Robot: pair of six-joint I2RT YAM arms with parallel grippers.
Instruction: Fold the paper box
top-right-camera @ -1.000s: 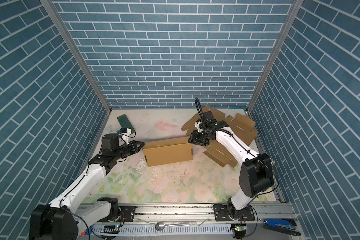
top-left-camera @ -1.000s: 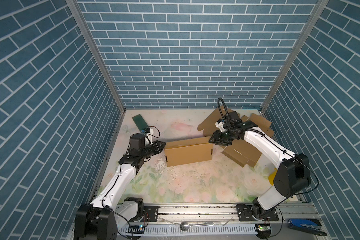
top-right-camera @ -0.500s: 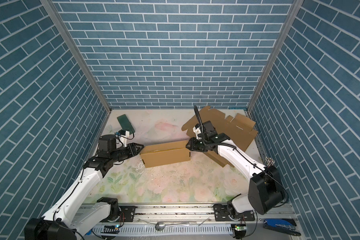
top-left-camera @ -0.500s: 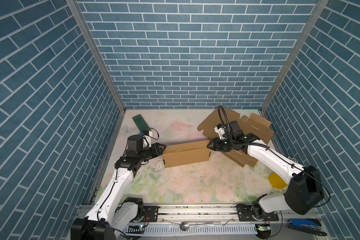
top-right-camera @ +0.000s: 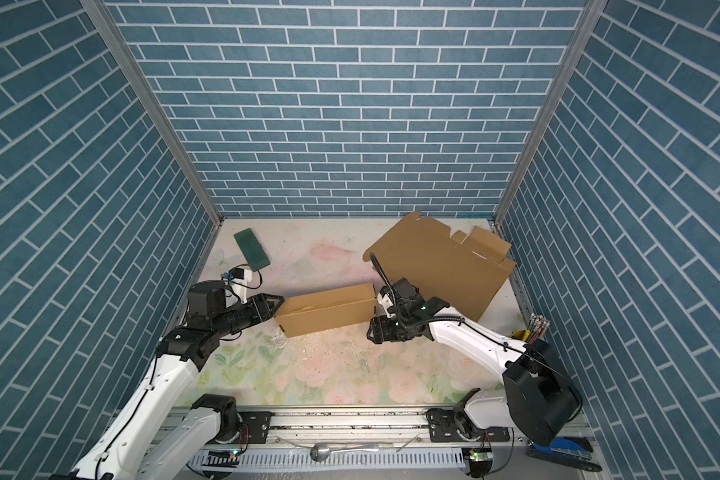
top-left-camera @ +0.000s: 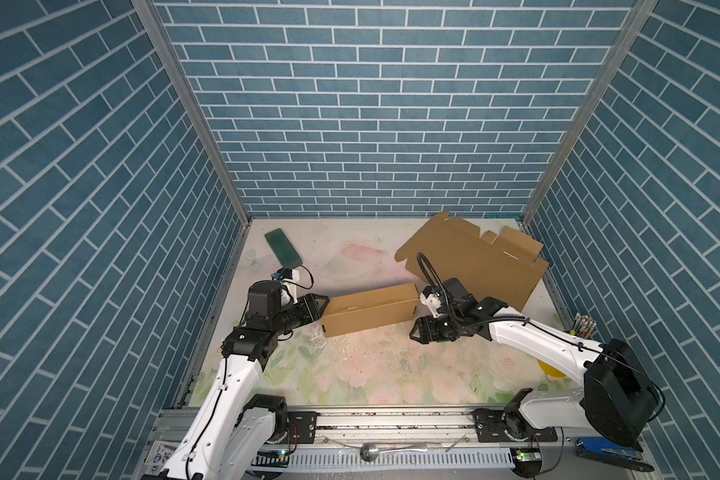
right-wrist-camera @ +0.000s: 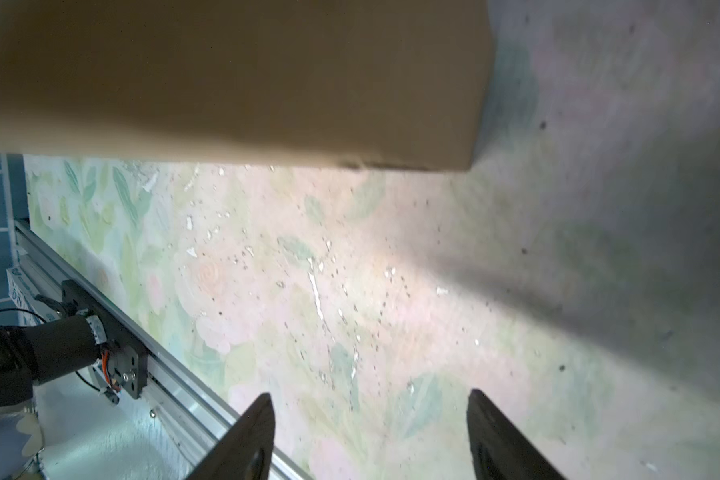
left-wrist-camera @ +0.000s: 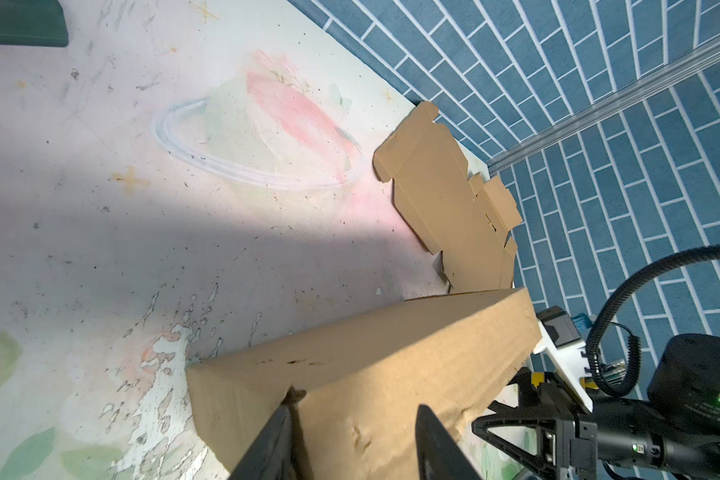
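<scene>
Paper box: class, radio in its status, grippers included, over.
Left gripper open, at left end of paper box. Right gripper open, empty, off its near right corner. Box looks folded shut. Flat cardboard lies behind.

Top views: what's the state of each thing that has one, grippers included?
left gripper, open, jaws either side of the box's end edge.
right gripper, open, empty, clear of the box.
folded cardboard box, closed, lying between the two grippers.
flat cardboard sheets, unfolded, piled at the back right.
dark green case, lying flat at the back left.
</scene>
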